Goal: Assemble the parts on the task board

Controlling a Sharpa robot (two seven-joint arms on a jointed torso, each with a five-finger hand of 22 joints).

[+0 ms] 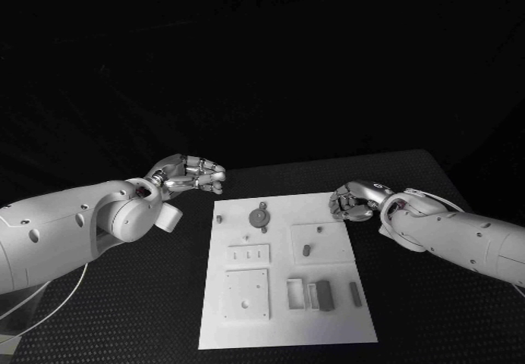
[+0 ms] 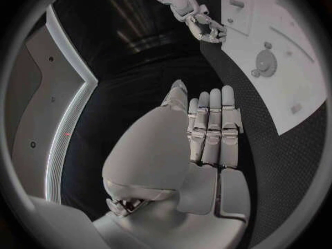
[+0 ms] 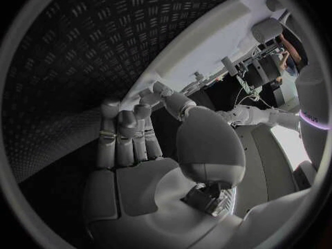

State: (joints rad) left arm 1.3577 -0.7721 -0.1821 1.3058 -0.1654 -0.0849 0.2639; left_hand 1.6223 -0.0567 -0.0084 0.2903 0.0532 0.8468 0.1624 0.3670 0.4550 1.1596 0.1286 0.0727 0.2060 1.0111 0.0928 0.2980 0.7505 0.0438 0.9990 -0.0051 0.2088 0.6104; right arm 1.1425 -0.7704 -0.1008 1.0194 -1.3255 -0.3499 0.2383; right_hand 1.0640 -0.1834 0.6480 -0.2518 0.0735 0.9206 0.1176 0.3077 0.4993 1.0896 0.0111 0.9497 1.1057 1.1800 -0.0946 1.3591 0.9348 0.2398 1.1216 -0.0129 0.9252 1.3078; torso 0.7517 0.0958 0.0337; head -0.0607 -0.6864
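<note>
The white task board [image 1: 328, 227] lies in the middle of the black table. On it are a round grey disc [image 1: 259, 216], a small peg [image 1: 220, 218], a small grey piece [image 1: 306, 248] and upright grey blocks [image 1: 323, 294] near the front. My left hand [image 1: 188, 176] hovers off the board's far left corner, fingers curled in with nothing in them. Just off the board's right edge, my right hand [image 1: 356, 201] is curled the same way and holds nothing. The left wrist view shows the board [image 2: 304, 88], the disc [image 2: 265, 62] and my right hand [image 2: 204, 25].
Flat plates with holes [image 1: 247, 292] and slots [image 1: 249, 254] are set in the board's left half. Black ribbed table [image 1: 131, 303] surrounds the board on all sides. In the right wrist view the board [image 3: 201, 50] runs past my right hand [image 3: 138, 133].
</note>
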